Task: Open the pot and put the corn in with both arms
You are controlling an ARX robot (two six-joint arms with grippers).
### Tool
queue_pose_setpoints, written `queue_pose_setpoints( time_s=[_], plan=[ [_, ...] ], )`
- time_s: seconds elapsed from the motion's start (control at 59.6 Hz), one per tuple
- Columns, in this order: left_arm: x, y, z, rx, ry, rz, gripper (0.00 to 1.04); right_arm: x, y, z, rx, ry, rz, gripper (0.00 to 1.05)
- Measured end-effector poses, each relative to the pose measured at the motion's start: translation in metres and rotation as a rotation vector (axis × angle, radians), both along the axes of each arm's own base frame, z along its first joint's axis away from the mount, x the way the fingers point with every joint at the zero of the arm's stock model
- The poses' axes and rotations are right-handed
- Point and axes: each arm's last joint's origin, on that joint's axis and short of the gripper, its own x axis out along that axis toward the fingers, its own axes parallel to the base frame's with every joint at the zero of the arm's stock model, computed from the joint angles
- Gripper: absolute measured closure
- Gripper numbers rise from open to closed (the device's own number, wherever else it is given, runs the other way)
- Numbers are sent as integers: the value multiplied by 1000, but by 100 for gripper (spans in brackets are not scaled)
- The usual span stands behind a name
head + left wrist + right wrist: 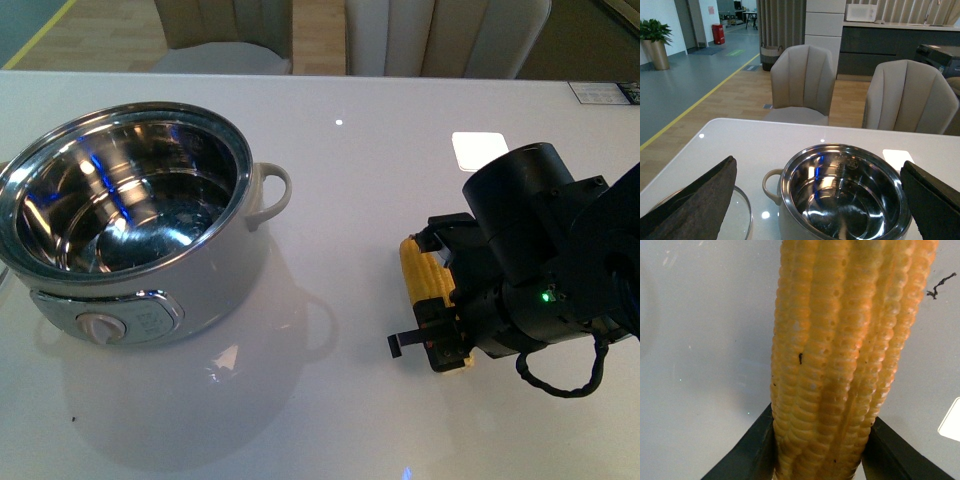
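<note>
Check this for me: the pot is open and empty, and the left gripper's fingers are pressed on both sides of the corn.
Wrong arm: the right gripper has its fingers pressed on both sides of the corn, as the right wrist view shows. The pot is open and empty.

The glossy white table (350,420) carries the open pot (130,220), the corn (422,275) and a white square (478,148).
</note>
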Motion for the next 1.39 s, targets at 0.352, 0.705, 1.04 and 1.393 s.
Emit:
queue_pose_setpoints(
  time_s=[0.352,0.705,1.04,1.393],
  plan=[
    [0,0,0,0,0,0,7,-11,-4,38,109,-43,-10,86],
    [0,0,0,0,0,0,7,-4,23,110,321,-114,-13,90],
    [0,0,0,0,0,0,7,28,87,161,475,-131,-2,90],
    [0,0,0,0,0,0,7,55,146,160,510,-60,24,90]
  ],
)
